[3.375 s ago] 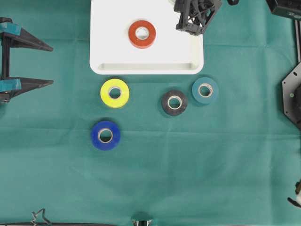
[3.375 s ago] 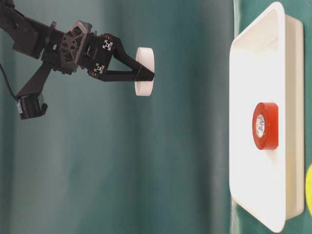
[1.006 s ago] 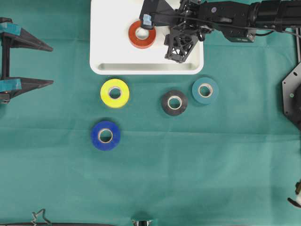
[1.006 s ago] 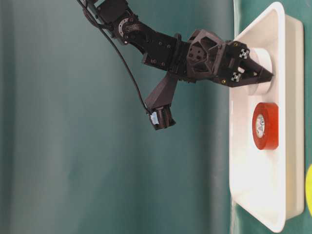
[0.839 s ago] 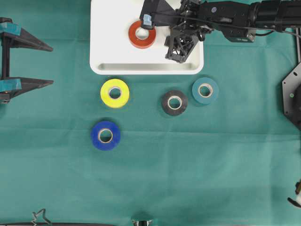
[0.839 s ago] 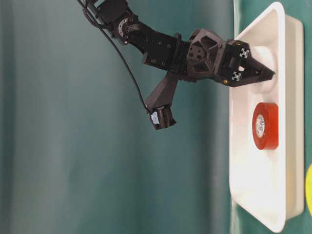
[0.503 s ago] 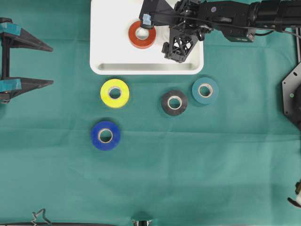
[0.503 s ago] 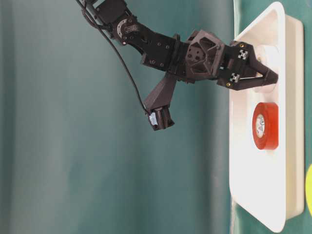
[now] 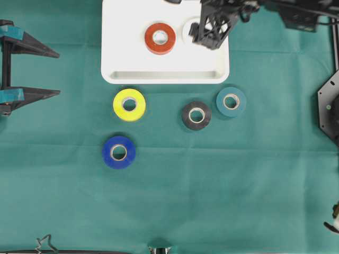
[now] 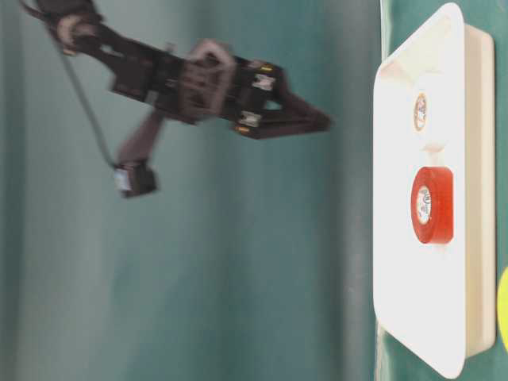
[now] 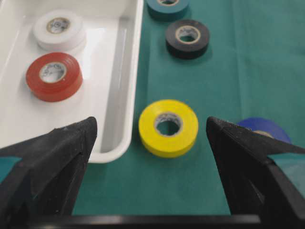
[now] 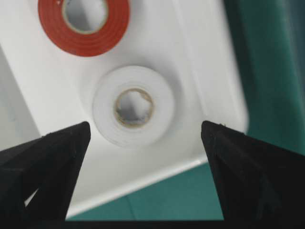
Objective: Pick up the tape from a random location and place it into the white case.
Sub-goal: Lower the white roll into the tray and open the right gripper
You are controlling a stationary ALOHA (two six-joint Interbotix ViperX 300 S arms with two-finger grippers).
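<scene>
the right gripper (image 12: 143, 191) hangs above the case with its jaws spread wide and nothing between them; the wrist view looks straight down through the gap onto the white roll (image 12: 134, 106), which lies flat on the case floor, clear of both fingers. from table level the gripper (image 10: 313, 121) stands well off the case, blurred, so it reads as a release done with and room being made.

the white roll (image 9: 189, 29) sits in the case (image 9: 119, 75) just beside the red roll (image 9: 160, 38), the two apart, both flat so neither can wander. the white one lies near the case's right end, half hidden under the arm from overhead.

outside the case, on the green cloth (image 9: 212, 201), four rolls wait: yellow (image 9: 129, 104) just below the case rim, blue (image 9: 118, 152) below that, black (image 9: 196, 115) and teal (image 9: 231, 101) close together to the right, all lying flat with cores up, easy to pinch from above.

the left gripper (image 11: 151, 138) is parked at the left, jaws wide and empty, looking along the cloth at the yellow roll, out of the other arm's way.
</scene>
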